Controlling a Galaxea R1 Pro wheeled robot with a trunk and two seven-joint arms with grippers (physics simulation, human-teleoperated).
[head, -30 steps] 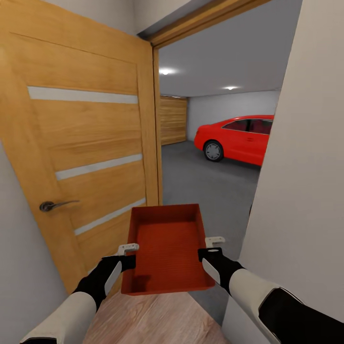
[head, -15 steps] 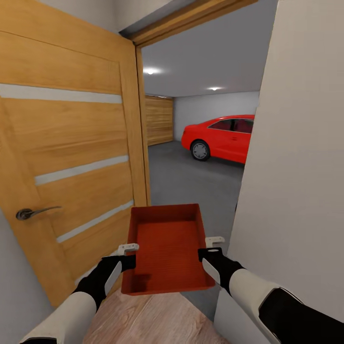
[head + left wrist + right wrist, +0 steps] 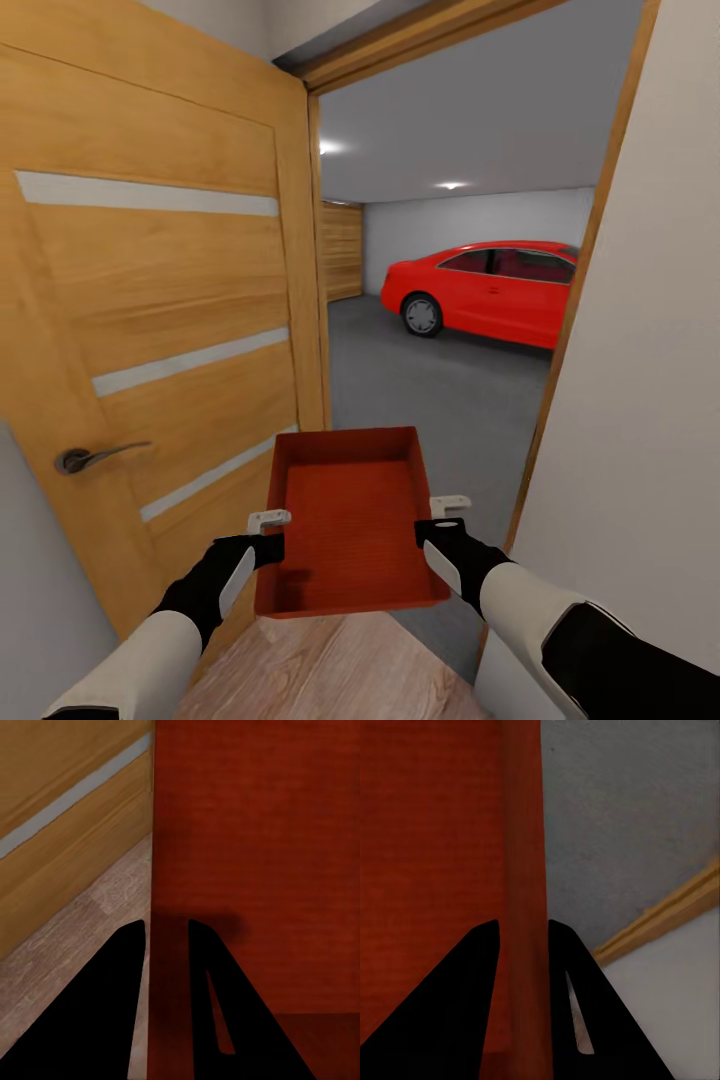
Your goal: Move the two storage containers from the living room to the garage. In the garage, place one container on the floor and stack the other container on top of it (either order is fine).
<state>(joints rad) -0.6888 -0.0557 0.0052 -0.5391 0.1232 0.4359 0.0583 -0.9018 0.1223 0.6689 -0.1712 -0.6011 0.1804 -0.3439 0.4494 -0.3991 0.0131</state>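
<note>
Storage container (image 3: pixel 350 520) carried at the garage doorway.
The left gripper (image 3: pixel 268 528) and right gripper (image 3: pixel 448 512) each clamp a side wall, holding it just short of the doorway, wooden door (image 3: pixel 160 300) beside, red car (image 3: pixel 490 288) beyond on the floor (image 3: pixel 420 380).

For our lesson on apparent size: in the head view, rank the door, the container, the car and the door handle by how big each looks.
1. door
2. container, though nearness to the camera inflates it
3. car, partly hidden by the door frame, looking about half as big as the container, so this order is clear
4. door handle
</note>
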